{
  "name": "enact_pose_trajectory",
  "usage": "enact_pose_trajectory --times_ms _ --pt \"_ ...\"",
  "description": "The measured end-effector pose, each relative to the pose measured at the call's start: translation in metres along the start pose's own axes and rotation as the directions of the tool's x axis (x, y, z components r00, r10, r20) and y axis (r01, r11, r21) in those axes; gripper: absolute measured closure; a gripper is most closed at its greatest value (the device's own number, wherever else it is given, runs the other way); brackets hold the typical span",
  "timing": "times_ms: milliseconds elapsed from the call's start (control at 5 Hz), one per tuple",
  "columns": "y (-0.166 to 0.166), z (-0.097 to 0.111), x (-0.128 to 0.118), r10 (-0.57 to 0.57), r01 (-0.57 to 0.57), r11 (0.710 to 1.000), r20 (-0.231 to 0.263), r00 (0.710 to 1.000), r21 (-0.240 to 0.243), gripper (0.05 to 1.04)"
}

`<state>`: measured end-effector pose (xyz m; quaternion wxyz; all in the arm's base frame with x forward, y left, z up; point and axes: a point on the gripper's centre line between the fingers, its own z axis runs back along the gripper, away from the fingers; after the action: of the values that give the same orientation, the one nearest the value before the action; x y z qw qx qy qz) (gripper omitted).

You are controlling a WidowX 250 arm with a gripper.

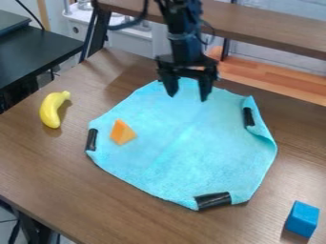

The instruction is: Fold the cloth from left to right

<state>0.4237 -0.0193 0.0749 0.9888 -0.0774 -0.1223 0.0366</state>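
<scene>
Hanging above the far edge of the light-blue cloth, the black gripper stands wide open, empty. The cloth lies spread on a brown table, right edge curled, orange wedge on top, banana to its left, blue block off its lower right.

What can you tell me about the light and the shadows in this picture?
Camera view: a soft shadow to the right of the banana, another at the foot of the blue block; the cloth looks brightly lit, with a paler streak near its middle that could be a crease.
</scene>
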Motion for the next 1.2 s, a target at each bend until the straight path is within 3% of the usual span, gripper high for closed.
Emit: enact_pose_trajectory --times_ms 400,600,1200 --pt "-0.032 -0.031 0.029 0.144 -0.144 0.990 0.102 0.984 -0.015 0.084" --pt "-0.041 -0.041 0.040 0.184 -0.181 0.983 0.128 0.975 -0.035 0.084" --pt "-0.067 -0.078 0.057 0.180 -0.174 0.983 0.140 0.974 -0.057 0.084"
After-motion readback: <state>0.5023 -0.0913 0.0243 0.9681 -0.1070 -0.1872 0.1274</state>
